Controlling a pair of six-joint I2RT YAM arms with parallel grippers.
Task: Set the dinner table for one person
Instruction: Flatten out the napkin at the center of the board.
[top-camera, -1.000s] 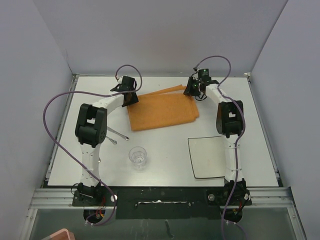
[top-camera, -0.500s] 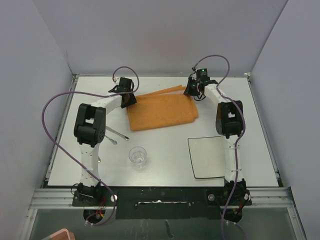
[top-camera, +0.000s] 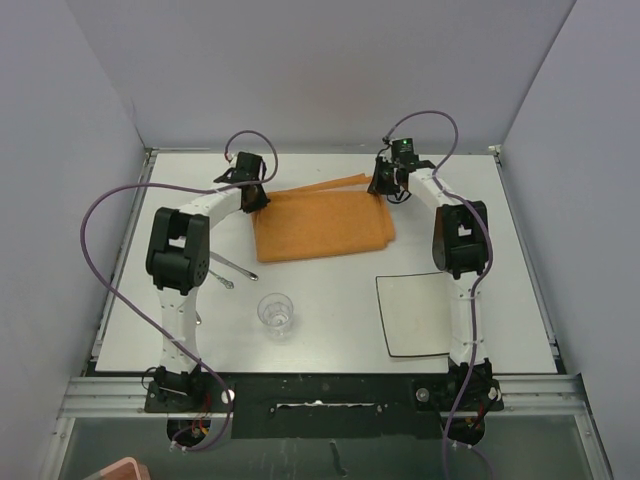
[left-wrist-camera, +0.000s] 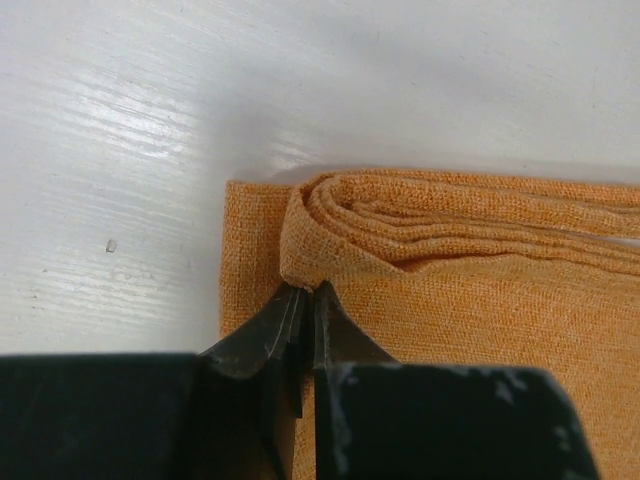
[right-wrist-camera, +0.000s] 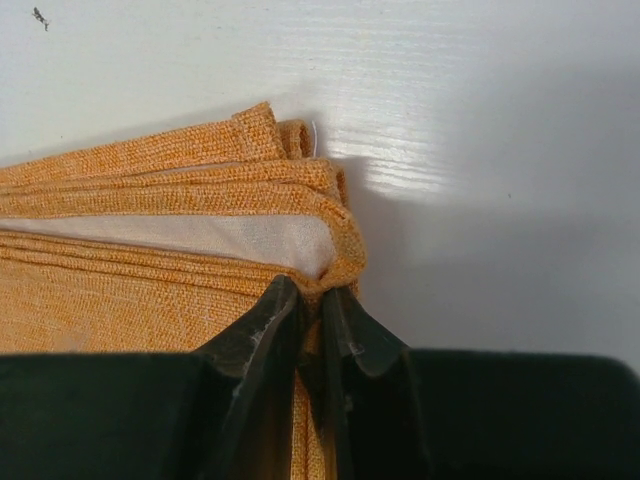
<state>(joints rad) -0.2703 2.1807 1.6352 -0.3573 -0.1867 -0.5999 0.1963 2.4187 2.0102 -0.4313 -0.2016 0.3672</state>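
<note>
The dinner table is a white tabletop. On its far half lies a folded orange cloth mat. My left gripper sits at the mat's far left corner. In the left wrist view its jaws are shut, pinching the rolled corner of the mat. My right gripper is at the far right corner. In the right wrist view its jaws are shut on the bunched corner of the mat, whose layers show the white tabletop through a gap.
A square white plate lies at the near right beside the right arm. A clear glass stands near the middle front. Metal cutlery lies beside the left arm's elbow. Grey walls enclose the table on three sides.
Both grippers have closed onto the mat's far corners. The left gripper has crept a little toward the far left; the mat's far edge has bunched slightly.
</note>
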